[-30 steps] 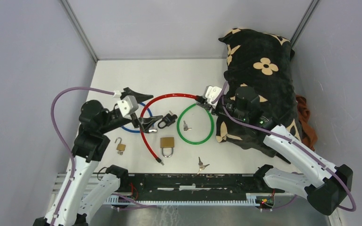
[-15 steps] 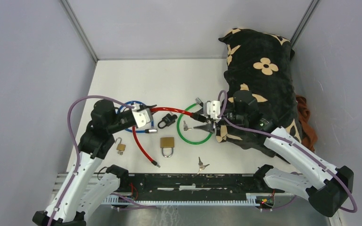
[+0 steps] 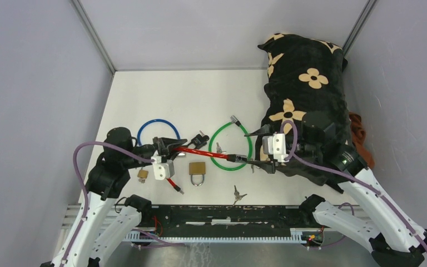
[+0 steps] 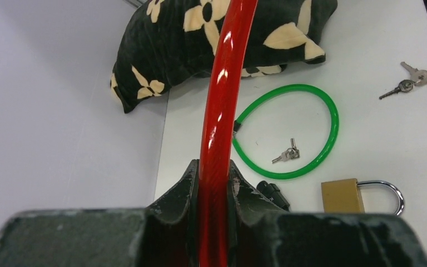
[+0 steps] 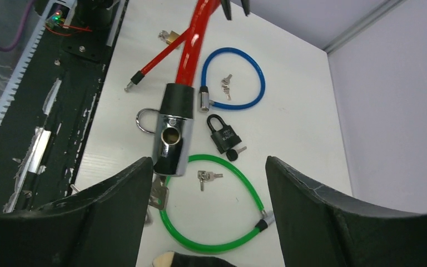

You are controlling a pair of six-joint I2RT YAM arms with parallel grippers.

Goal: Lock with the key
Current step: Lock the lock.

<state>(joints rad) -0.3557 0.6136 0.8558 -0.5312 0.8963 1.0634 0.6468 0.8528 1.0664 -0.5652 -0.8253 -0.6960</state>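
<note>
Progress looks slight: left jaws clamp the red cable lock (image 3: 205, 153) over the worktop (image 3: 200, 89) toward its near edge, right jaws gape empty before its chrome head (image 5: 169, 142), pin end (image 3: 181, 191) unplugged.

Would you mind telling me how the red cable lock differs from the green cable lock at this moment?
The red cable lock is clamped in the left gripper and bends back on itself; the green cable lock lies curled in a loop on the table, untouched. Some keys lie inside the green loop; the red one encloses nothing. Both are coated cables with metal ends.
</note>
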